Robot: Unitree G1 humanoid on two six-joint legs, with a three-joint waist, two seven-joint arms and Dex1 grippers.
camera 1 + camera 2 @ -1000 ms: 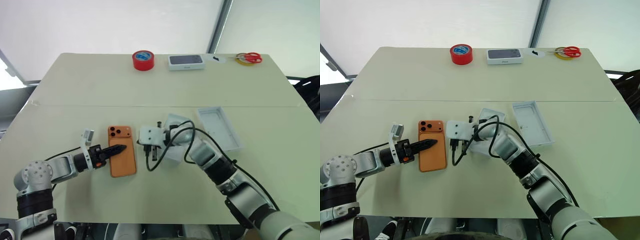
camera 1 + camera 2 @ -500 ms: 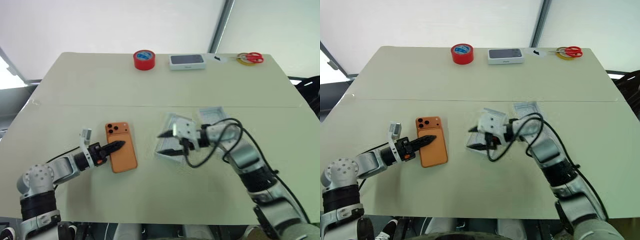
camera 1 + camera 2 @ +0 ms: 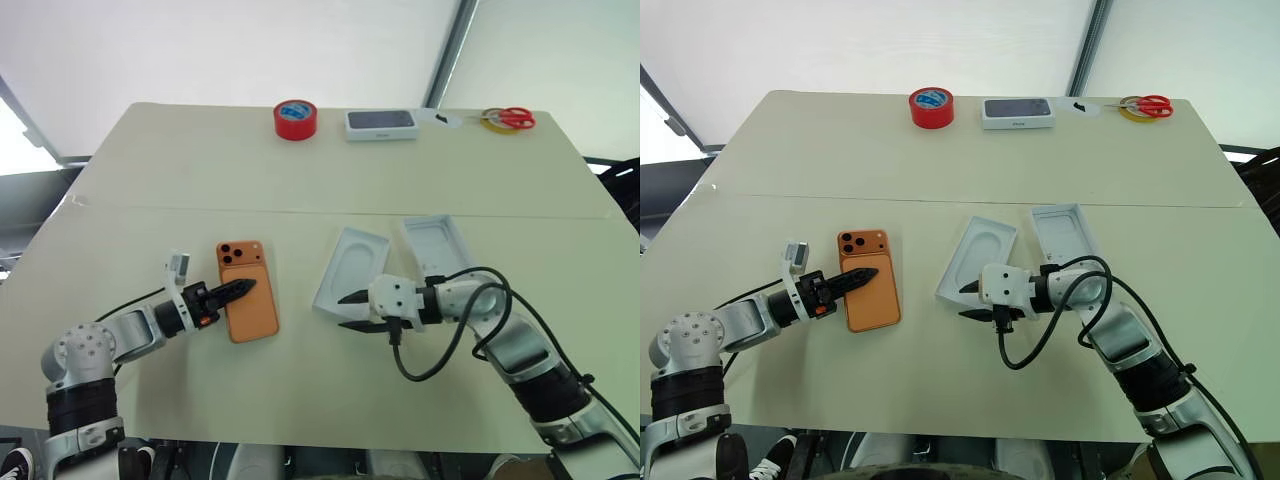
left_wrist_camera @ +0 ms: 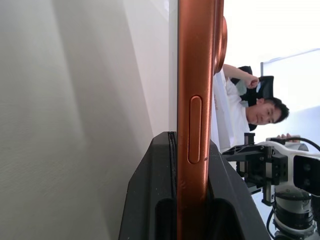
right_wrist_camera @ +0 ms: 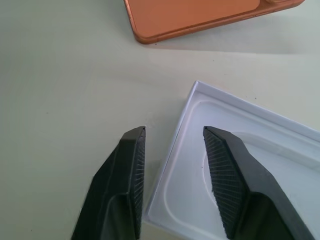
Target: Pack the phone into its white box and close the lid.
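Phone (image 3: pixel 248 304): glossy orange back, rounded corners, held just above matte cream table (image 3: pixel 300 180). Left gripper (image 3: pixel 238 291) reaching low across, clamped on phone's edge. Right gripper (image 3: pixel 349 311) pointing left, fingers (image 5: pixel 229 175) parted, empty, straddling corner of white moulded tray (image 3: pixel 350 272) with oval recess. White box (image 3: pixel 437 246) just beyond.

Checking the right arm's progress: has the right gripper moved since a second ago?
Yes. The right gripper has pulled away from the phone toward the robot's right, and its open fingers now straddle the near edge of the white tray with the oval recess.
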